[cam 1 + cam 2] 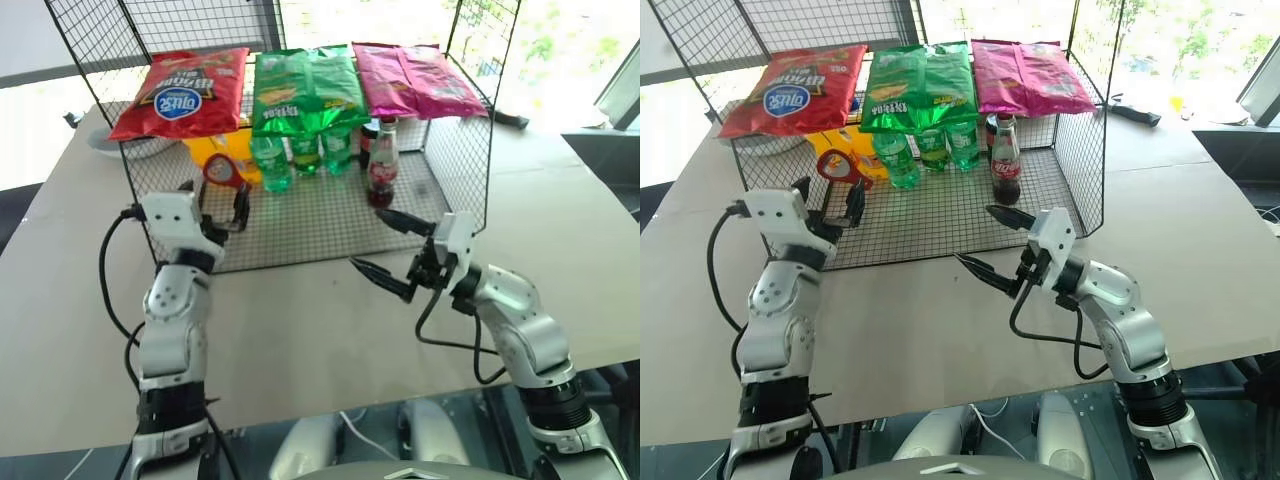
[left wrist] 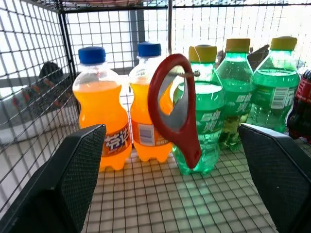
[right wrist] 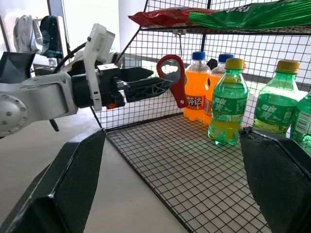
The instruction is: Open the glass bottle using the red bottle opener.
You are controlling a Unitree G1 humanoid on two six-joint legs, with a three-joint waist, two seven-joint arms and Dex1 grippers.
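A black wire rack (image 1: 455, 165) stands on a tan table (image 1: 300, 330). On the rack's top lie three snack bags: red (image 1: 183, 90) at one end, green (image 1: 303, 88) in the middle, pink (image 1: 415, 80) at the other end. Inside the rack, on its mesh floor, two orange bottles (image 2: 102, 124) with blue caps stand beside three green bottles (image 2: 238, 92) with yellow caps. A dark bottle (image 1: 369, 140) stands beside the green ones. A white dish (image 1: 125, 145) sits outside the rack, near the red bag.
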